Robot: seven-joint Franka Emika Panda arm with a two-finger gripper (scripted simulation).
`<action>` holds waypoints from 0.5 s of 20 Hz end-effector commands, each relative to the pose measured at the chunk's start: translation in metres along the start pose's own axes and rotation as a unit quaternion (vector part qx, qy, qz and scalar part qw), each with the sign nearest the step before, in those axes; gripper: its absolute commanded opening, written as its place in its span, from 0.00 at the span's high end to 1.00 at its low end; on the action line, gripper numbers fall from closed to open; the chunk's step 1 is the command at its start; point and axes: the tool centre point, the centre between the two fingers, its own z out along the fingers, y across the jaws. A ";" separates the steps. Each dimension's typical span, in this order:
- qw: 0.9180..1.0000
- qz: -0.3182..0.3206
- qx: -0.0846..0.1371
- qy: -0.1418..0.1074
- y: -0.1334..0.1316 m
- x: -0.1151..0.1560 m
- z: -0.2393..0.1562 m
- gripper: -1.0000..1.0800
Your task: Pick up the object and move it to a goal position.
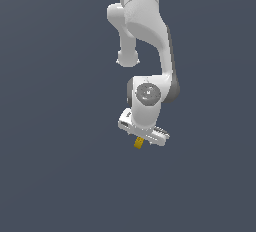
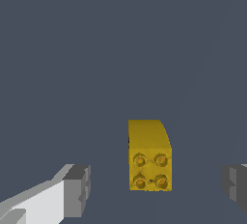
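Item: one small mustard-yellow rectangular block [image 2: 149,155], matte, flat-sided, with one long edge rounded off. Its near face carries four round raised studs in a two-by-two grid, slightly darker orange than the body. In the wrist view it sits between the two fingers, clear of both, nearer the white one than the dark one at the picture's edge. In the exterior view the same block [image 1: 139,142] shows as a tiny tilted yellow sliver just beneath the gripper.

Gripper [image 1: 145,135]: one, white, smooth plastic-looking body, boxy. Two fingers with grey ribbed pads [image 2: 77,190], spread wide apart; neither pad touches the block, nothing is held.

Arm: one white, glossy, rounded jointed robot arm [image 1: 145,26] with dark grey joint bands and one round grey cap at the wrist; it descends from the top of the exterior view.

Surface [image 1: 50,126]: one plain, untextured slate-blue expanse filling both views.
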 end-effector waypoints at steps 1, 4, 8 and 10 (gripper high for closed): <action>1.000 0.000 0.000 -0.001 0.000 -0.001 0.010 0.04; 1.000 0.001 0.000 0.000 0.001 -0.001 0.027 0.04; 1.000 0.002 0.000 0.000 0.001 -0.001 0.041 0.04; 1.000 0.002 0.000 0.000 0.000 0.000 0.043 0.04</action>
